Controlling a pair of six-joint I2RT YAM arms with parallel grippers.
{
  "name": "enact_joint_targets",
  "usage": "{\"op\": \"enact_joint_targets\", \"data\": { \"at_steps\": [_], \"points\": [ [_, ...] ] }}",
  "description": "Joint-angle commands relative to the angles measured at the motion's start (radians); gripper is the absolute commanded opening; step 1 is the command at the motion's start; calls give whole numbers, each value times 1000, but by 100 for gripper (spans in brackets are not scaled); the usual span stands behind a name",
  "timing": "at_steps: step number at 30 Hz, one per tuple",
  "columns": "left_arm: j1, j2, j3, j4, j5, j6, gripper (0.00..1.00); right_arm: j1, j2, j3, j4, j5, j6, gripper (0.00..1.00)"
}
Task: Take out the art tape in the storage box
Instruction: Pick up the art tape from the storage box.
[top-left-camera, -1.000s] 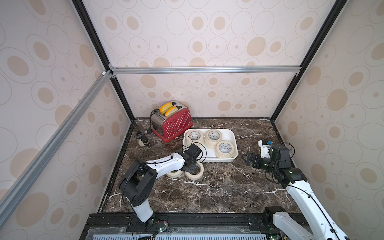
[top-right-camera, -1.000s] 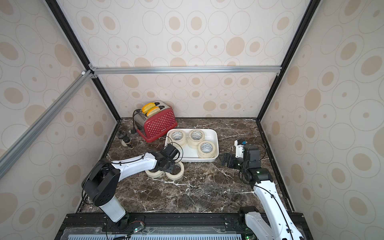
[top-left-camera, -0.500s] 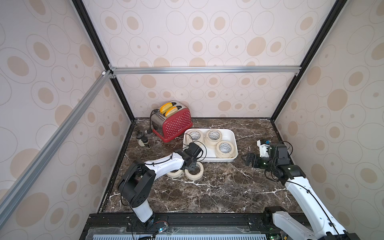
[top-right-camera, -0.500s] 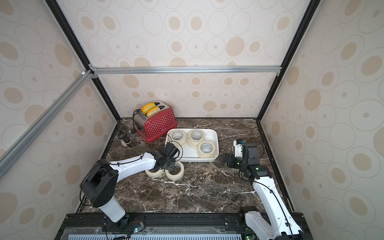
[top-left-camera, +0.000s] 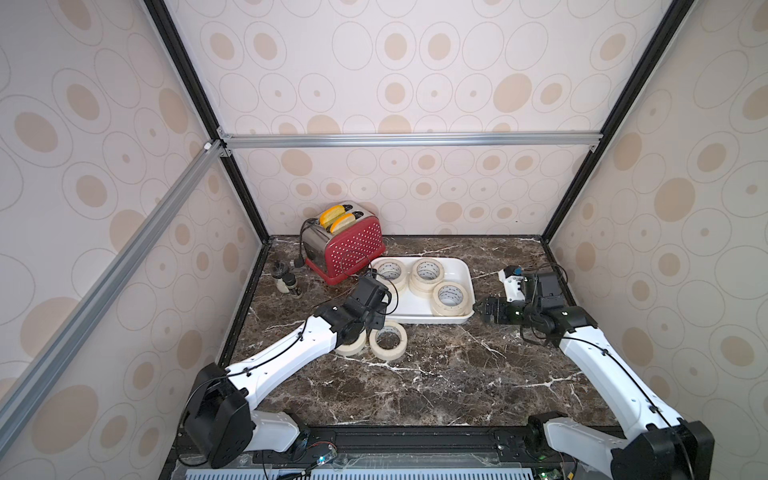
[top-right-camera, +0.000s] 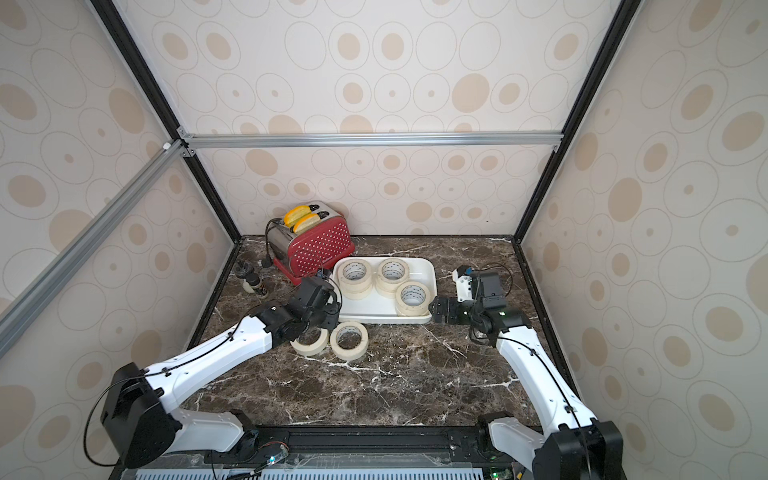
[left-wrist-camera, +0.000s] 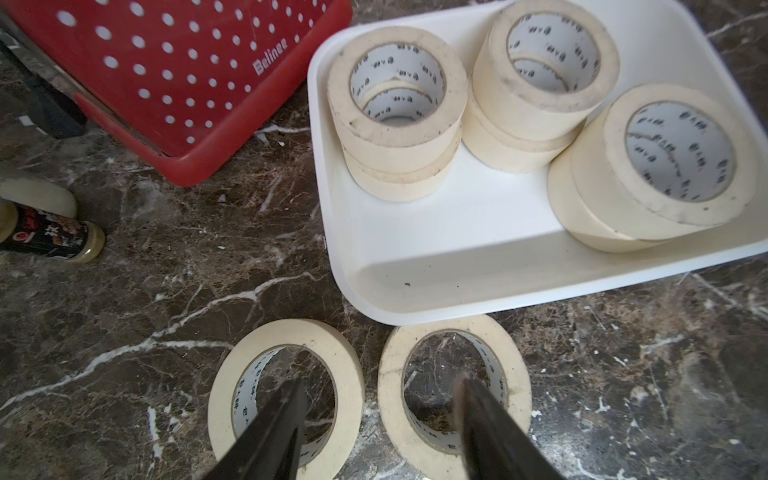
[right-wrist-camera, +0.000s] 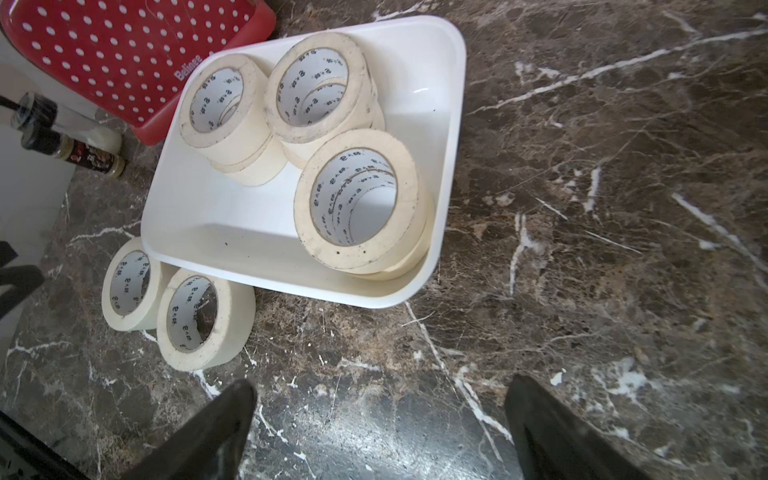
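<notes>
Left gripper (left-wrist-camera: 376, 419) released, jaws spread above two tape rolls (left-wrist-camera: 286, 332) lying flat on the counter (left-wrist-camera: 124, 311), just outside the box (left-wrist-camera: 436, 266). Six stacked rolls (left-wrist-camera: 395, 137) sit paired inside the box. Right gripper (right-wrist-camera: 378, 415) wide apart, empty, beside the box.

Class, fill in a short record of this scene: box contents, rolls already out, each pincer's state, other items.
Box contents: storage box holds stacked rolls, three stacks of two
Rolls out: two loose rolls lying flat on the marble beside the box
Left pincer: open above the loose rolls, holding nothing
Right pincer: open, empty, near the box
Other items: red toaster, two small bottles
</notes>
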Motion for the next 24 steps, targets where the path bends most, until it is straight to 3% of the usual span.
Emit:
{"op": "enact_joint_targets", "data": {
  "at_steps": [1, 11, 19, 24],
  "points": [
    [-1, -82, -19, -16, -28, 32, 71, 66, 79, 75, -59, 82, -85, 95],
    [-2, -241, 25, -121, 117, 157, 91, 200, 349, 297, -161, 198, -206, 87],
    [-2, -280, 30, -237, 297, 328, 95, 235, 519, 420, -185, 169, -246, 79],
    [-2, -299, -31, -190, 370, 357, 97, 244, 590, 462, -173, 106, -252, 74]
  ]
}}
